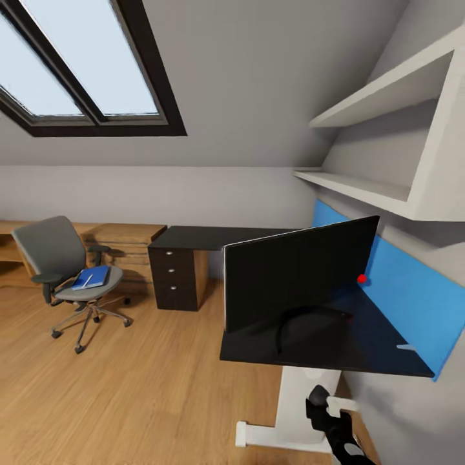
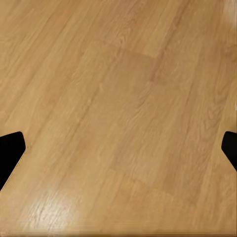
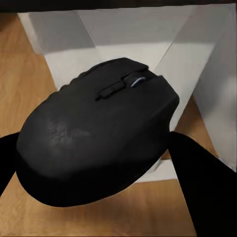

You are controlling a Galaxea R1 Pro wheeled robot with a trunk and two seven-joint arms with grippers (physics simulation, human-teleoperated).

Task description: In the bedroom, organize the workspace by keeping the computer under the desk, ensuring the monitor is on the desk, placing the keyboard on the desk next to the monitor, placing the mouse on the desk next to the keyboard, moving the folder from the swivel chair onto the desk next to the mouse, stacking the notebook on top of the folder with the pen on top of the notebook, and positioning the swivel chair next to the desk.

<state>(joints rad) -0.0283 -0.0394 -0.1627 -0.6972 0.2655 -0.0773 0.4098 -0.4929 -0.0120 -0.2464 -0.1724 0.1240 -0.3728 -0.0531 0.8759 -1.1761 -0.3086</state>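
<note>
My right gripper (image 1: 325, 405) hangs low in front of the desk (image 1: 336, 352), shut on the black mouse (image 1: 316, 395) (image 3: 94, 138), with dark fingers (image 3: 202, 187) on both its sides. The monitor (image 1: 294, 274) stands on the glossy black top, a red dot at its lower corner. Under the near end is the desk's white leg. The grey swivel chair (image 1: 61, 265) stands far left with the blue folder (image 1: 90, 278) on its seat. My left gripper (image 2: 118, 148) is open over bare floor. Keyboard and notebook are out of view.
The desk's far wing has black drawers (image 1: 174, 274) with silver knobs. A low light-wood cabinet (image 1: 123, 242) runs along the back wall behind the chair. White wall shelves (image 1: 381, 187) overhang the desk. Wood floor (image 1: 142, 387) lies between chair and desk.
</note>
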